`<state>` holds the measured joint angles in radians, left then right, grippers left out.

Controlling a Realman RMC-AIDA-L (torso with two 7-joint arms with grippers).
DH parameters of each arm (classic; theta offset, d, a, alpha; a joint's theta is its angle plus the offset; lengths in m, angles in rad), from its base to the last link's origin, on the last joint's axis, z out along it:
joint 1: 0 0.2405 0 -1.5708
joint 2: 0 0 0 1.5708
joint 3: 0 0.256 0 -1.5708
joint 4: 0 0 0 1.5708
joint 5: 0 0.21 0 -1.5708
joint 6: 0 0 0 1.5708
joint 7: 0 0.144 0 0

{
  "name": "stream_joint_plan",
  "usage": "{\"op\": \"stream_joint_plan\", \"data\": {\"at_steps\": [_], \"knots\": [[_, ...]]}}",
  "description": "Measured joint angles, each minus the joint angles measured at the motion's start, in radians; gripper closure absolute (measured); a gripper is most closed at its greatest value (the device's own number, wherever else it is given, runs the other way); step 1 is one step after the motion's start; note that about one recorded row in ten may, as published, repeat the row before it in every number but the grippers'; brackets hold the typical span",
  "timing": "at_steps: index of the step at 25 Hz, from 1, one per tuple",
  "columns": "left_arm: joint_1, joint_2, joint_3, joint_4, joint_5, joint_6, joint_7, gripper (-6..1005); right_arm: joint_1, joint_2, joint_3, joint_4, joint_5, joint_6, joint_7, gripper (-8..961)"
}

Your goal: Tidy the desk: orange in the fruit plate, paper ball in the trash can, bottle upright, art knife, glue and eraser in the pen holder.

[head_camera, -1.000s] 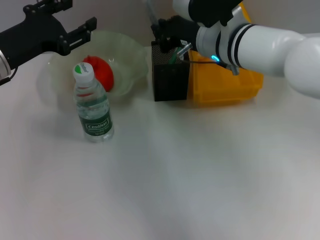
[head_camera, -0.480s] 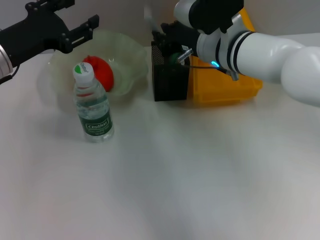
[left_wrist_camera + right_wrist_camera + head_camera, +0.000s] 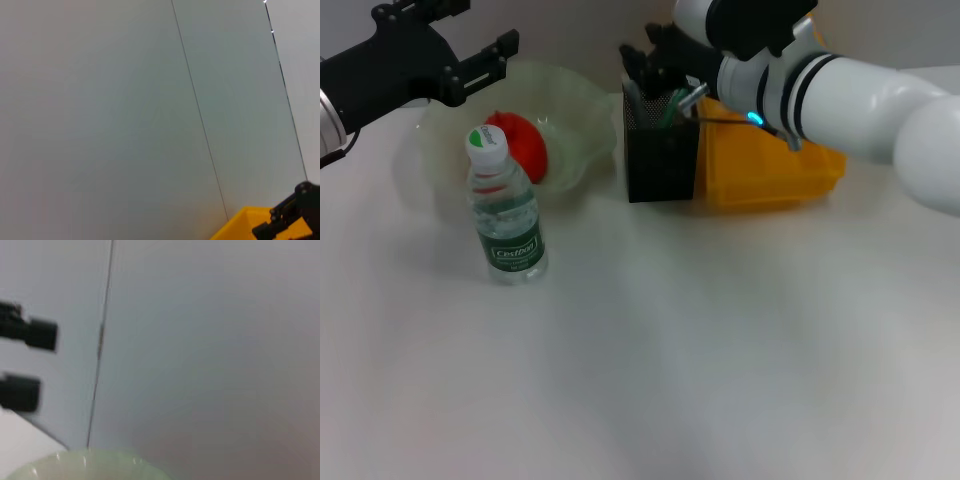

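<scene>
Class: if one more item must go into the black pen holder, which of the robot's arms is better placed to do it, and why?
The right. Its hand hovers directly over the pen holder, while the left hand is raised across the table, above the fruit plate with the orange.

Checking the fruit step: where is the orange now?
In the head view, the orange lies in the fruit plate at far left, just behind the upright bottle.

I see soft, even light on the white tabletop (image 3: 720,350), with faint shadows only. My right wrist view is blurred.
</scene>
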<state>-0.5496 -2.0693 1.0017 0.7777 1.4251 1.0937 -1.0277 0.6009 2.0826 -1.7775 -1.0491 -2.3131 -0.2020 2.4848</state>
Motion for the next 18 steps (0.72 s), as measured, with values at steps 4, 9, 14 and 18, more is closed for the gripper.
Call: {"op": "stream_joint_plan", "data": {"at_steps": [4, 9, 14, 18], "knots": [[-0.001, 0.000, -0.001, 0.000, 0.000, 0.000, 0.000, 313, -0.079, -0.001, 0.002, -0.161, -0.002, -0.051, -0.046, 608], [0.000, 0.000, -0.004, 0.000, -0.005, 0.000, 0.001, 313, -0.201, -0.002, 0.032, -0.395, 0.005, -0.183, -0.078, 610], [0.008, 0.000, -0.008, 0.008, -0.011, 0.006, 0.001, 313, -0.322, -0.001, 0.113, -0.613, 0.090, -0.395, -0.151, 611], [0.024, 0.004, -0.010, 0.016, -0.039, 0.008, 0.002, 313, -0.398, 0.000, 0.327, -0.696, 0.459, -0.721, -0.388, 611]]}}
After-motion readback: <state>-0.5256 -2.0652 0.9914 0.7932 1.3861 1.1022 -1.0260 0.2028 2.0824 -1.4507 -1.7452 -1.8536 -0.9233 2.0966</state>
